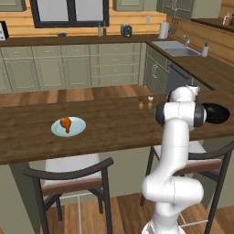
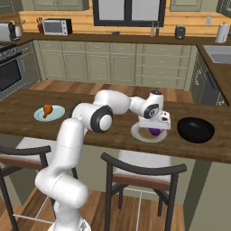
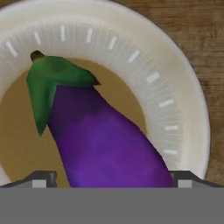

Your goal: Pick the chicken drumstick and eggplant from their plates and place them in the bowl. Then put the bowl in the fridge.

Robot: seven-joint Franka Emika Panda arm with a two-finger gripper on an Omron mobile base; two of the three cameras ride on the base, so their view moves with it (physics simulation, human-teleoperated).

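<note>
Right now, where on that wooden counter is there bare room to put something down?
The widest bare stretch lies between the pale blue plate with the chicken drumstick and the cream plate. It is crowded where the open gripper straddles the eggplant, beside the black bowl.

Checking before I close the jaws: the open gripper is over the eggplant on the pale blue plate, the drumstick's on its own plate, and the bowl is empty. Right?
Not quite: the eggplant lies on the cream-white plate with the tan-brown centre, as the hand view shows. The open gripper is over it. The drumstick has the pale blue plate, and the black bowl is empty.
</note>
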